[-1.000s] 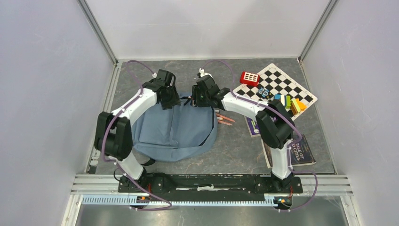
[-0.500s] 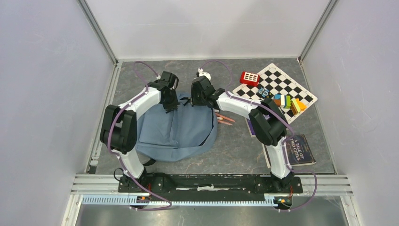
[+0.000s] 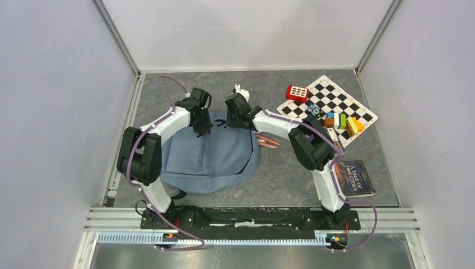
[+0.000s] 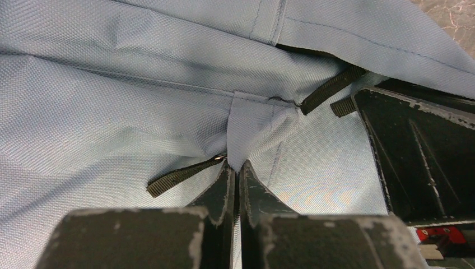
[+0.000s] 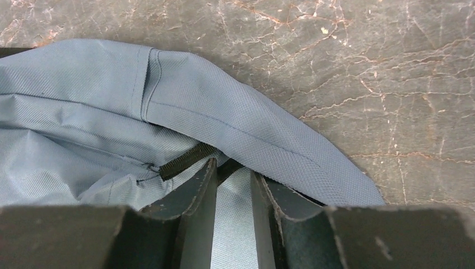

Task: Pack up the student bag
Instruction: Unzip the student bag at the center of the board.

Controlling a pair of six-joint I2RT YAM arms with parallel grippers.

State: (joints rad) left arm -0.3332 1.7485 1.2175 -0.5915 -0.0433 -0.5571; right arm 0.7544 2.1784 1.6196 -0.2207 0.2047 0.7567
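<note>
The student bag (image 3: pixel 207 157) lies flat on the table, blue-grey, its top edge toward the back. My left gripper (image 3: pixel 203 128) is at that top edge on the left. In the left wrist view it (image 4: pixel 236 165) is shut on a pinched fold of the bag (image 4: pixel 112 112), beside a black zipper pull (image 4: pixel 179 178). My right gripper (image 3: pixel 234 119) is at the top edge a little to the right. In the right wrist view its jaws (image 5: pixel 232 168) stand narrowly apart over the bag (image 5: pixel 84 112), with fabric in the gap and a black strap (image 5: pixel 185 161) at the left fingertip.
Right of the bag lie orange pencils (image 3: pixel 269 141), a chessboard (image 3: pixel 336 101), a red block (image 3: pixel 297 92), coloured blocks (image 3: pixel 344 122) and a dark book (image 3: pixel 353 178). A small white part of my own hand sits behind the right gripper. Bare stone table (image 5: pixel 364 67) lies beyond the bag's edge.
My left gripper has shut on the bag's fabric. The right gripper has come down at the top edge, its jaws narrowing.
</note>
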